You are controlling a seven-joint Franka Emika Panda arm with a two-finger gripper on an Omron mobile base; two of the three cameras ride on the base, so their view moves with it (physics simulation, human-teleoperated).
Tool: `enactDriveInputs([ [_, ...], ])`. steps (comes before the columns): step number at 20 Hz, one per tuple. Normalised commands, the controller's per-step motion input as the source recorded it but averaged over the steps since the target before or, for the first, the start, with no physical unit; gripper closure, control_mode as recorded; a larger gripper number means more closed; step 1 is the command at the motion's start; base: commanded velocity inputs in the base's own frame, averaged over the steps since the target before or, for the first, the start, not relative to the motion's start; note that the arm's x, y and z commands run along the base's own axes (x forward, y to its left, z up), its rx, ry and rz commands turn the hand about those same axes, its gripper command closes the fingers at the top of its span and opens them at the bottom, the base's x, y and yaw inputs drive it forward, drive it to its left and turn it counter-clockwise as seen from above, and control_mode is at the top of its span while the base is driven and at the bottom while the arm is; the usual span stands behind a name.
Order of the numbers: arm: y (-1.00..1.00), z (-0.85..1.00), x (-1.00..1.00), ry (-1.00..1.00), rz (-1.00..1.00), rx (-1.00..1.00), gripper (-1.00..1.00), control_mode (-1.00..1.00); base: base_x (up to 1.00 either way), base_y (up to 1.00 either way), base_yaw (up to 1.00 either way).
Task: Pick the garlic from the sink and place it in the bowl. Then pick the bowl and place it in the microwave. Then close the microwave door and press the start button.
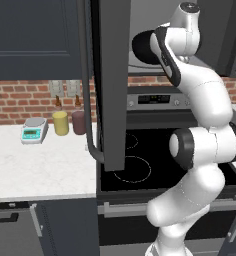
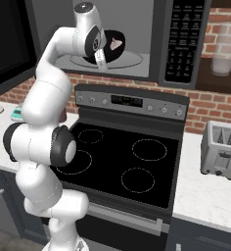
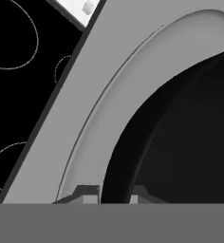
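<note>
black bowl (image 2: pixel 108 51) holding a pale pinkish-white garlic (image 2: pixel 116 44), inside a light grey microwave (image 2: pixel 137 29) with a dark button panel. dark-grey door (image 1: pixel 112 85). black stove (image 2: pixel 122 164) top with thin white rings. red brick wall (image 1: pixel 20 102). white speckled counter (image 1: pixel 40 170). yellow canister (image 1: pixel 60 123), maroon canister (image 1: pixel 79 122). silver toaster (image 2: pixel 220 149).

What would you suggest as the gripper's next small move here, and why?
Probably open and release: the gripper is shut on the rim of the bowl, which, with the garlic inside, appears to sit on the turntable in the microwave. Then back out.
</note>
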Motion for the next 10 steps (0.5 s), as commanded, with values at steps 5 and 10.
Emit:
enactDriveInputs([
  [5,0.0,-0.2,0.02,0.02,0.0,0.0,-1.0,-1.0,0.0,0.0,0.0],
  [10,0.0,-0.11,-0.05,-0.02,0.0,0.0,-1.0,-1.0,0.0,0.0,0.0],
])
